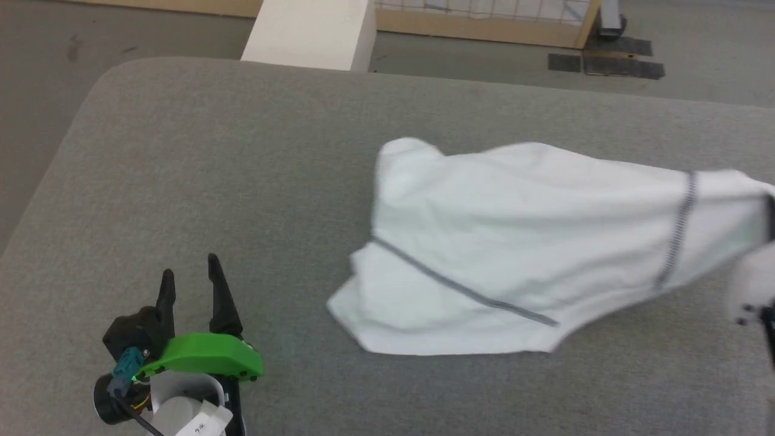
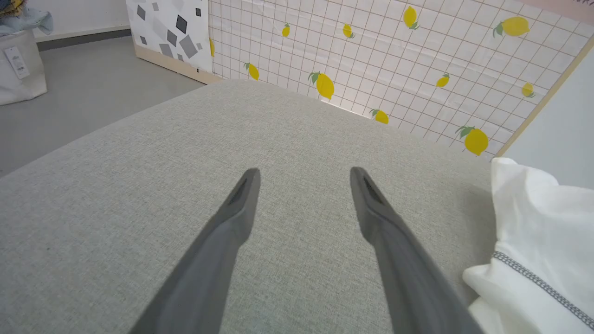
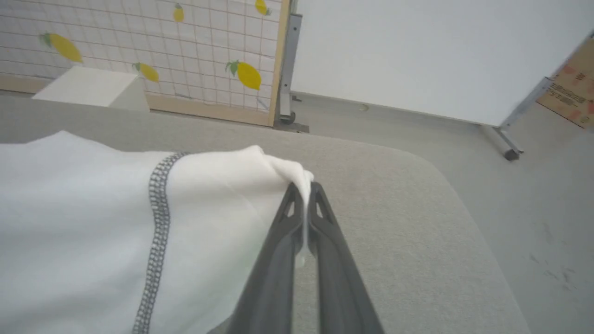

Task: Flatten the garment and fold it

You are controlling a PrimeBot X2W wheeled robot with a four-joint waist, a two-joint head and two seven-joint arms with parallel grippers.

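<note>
The right pincer [image 3: 304, 190] was clamped on an edge of the white shirt [image 1: 514, 242], bunched on the grey table [image 1: 242, 151]. The left pincer [image 1: 191, 266], left of the shirt, stood open and empty. Flattening likely needed a low, steady outward pull.

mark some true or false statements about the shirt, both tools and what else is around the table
1. The right tool is shut on an edge of the white thin-fabric shirt with dark grey zigzag seams. True.
2. The left tool grips the shirt as well. False: it is open over a bare part of the grey fabric-covered table, apart from the shirt.
3. The shirt lies flat and neatly folded. False: it is rumpled and unfolded, with one end drawn into the right tool.
4. A white rectangular box stands beyond the table's far edge. True.
</note>
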